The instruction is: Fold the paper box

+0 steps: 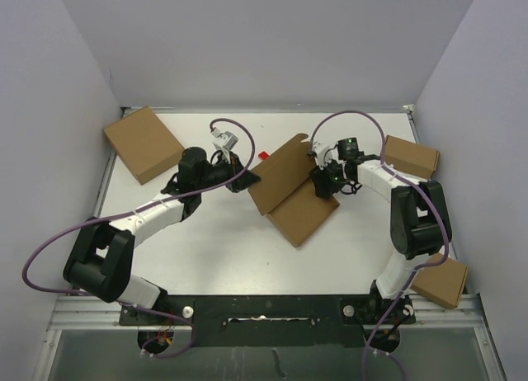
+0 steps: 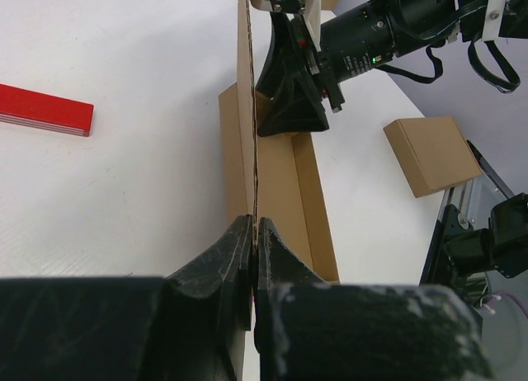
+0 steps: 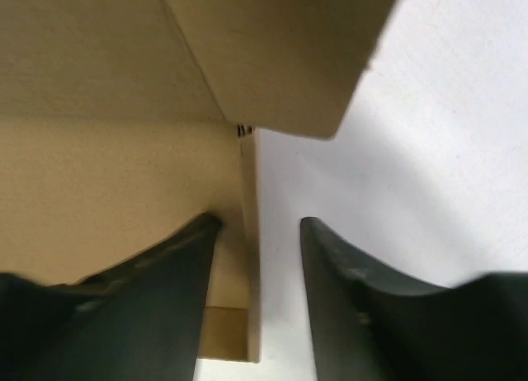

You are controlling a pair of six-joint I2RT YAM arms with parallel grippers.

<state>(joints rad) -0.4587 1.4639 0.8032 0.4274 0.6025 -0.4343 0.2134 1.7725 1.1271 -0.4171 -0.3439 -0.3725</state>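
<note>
The brown paper box (image 1: 302, 212) lies partly unfolded at the table's middle, with its large lid panel (image 1: 279, 171) raised. My left gripper (image 1: 248, 178) is shut on the lid's left edge; in the left wrist view its fingers (image 2: 235, 249) pinch the upright panel (image 2: 246, 109). My right gripper (image 1: 323, 181) is open at the box's right side. In the right wrist view the right gripper (image 3: 257, 232) straddles the box's side wall (image 3: 247, 191), one finger inside the box and one over the table. The right gripper also shows in the left wrist view (image 2: 293, 109).
Folded brown boxes sit at the back left (image 1: 142, 143), the back right (image 1: 410, 156) and the near right edge (image 1: 441, 282). A small red block (image 1: 264, 155) lies behind the lid and shows in the left wrist view (image 2: 41, 109). Purple cables loop over both arms.
</note>
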